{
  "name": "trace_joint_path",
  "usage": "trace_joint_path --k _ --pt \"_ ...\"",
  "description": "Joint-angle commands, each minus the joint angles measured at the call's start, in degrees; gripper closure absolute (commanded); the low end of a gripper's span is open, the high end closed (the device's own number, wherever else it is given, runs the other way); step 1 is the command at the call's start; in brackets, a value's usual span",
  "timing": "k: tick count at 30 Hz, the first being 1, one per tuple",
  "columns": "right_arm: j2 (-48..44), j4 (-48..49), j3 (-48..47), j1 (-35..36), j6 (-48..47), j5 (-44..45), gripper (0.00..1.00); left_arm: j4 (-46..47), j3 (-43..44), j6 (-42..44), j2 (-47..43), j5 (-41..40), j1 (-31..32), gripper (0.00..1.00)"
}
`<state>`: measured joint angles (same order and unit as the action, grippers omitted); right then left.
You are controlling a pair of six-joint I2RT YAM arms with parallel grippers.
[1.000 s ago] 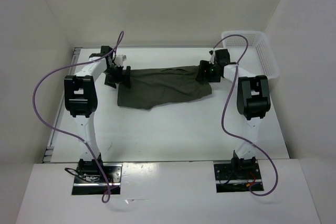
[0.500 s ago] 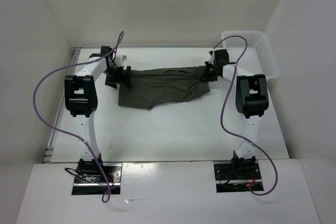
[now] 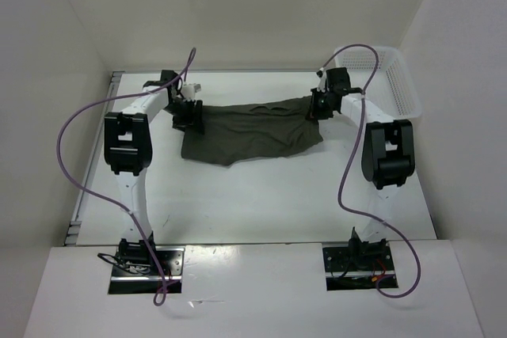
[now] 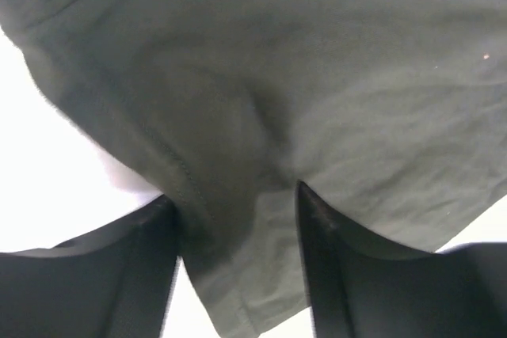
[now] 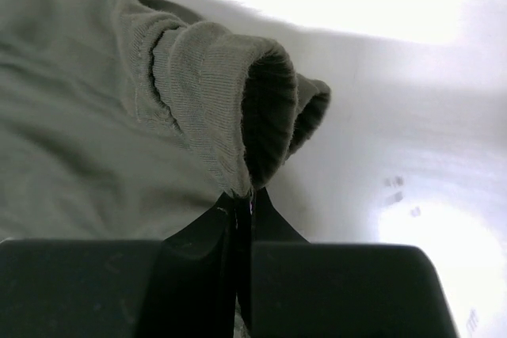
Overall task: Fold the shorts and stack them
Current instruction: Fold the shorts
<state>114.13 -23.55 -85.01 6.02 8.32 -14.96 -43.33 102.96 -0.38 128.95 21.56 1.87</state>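
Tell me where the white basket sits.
In the top view, the white basket sits at the table's far right corner, just beyond the right gripper.

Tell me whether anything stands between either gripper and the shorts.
Nothing visible does. The left gripper is closing on a fold of the shorts, and the right gripper pinches their ribbed waistband.

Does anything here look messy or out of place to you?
Only the shorts: they lie rumpled and crooked across the table, their near edge ragged rather than straight. At the right gripper the ribbed waistband is bunched into a curled lump where it is pinched. Nothing looks spilled or damaged.
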Motion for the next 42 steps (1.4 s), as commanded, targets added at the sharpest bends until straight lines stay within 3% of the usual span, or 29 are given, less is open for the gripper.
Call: trace_joint_path --k 1,5,9,12,16,22,26,32,34,37,40,42 --pt "-7.6 -5.4 -0.8 1.4 -2.3 0.7 0.99 -1.5 0.3 0.4 6.5 3.4 2.5 0.39" --pt "-11.2 -10.1 -1.9 2.6 -1.6 4.0 0.99 -1.5 3.0 0.4 7.0 6.2 3.7 0.72" --pt "-12.4 -14.1 -5.4 4.7 -0.1 6.3 0.99 -2.0 6.4 0.4 7.6 8.7 6.8 0.89" --pt "-13.0 -15.1 -8.2 8.8 1.6 9.1 0.99 -2.0 9.4 0.4 8.8 10.3 10.0 0.92" --pt "-8.6 -15.6 -14.5 15.1 4.9 12.5 0.99 -2.0 13.8 0.4 10.0 11.7 13.5 0.92" --pt "-1.3 -17.7 -23.3 22.9 11.9 17.9 0.99 0.7 9.7 0.4 9.0 15.5 15.1 0.93" --pt "1.4 -18.2 -25.0 27.7 14.3 18.6 0.99 3.4 5.1 0.4 6.9 14.9 15.1 0.93" --pt "2.7 -18.2 -22.4 28.8 13.3 19.1 0.99 4.5 3.4 0.4 5.8 13.0 11.8 0.91" --pt "2.1 -17.6 -20.7 30.3 11.9 17.5 0.99 4.5 3.4 0.4 5.2 12.5 10.9 0.88" --pt "1.5 -16.3 -19.7 32.5 10.5 14.9 0.99 4.0 3.4 0.4 3.2 13.0 10.2 0.74" --pt "1.5 -13.6 -19.1 35.6 8.1 13.6 0.86 4.0 1.6 0.4 1.1 12.4 9.6 0.58" --pt "1.5 -11.6 -19.1 37.5 4.4 13.6 0.76 4.0 0.8 0.4 0.4 11.7 9.1 0.54"
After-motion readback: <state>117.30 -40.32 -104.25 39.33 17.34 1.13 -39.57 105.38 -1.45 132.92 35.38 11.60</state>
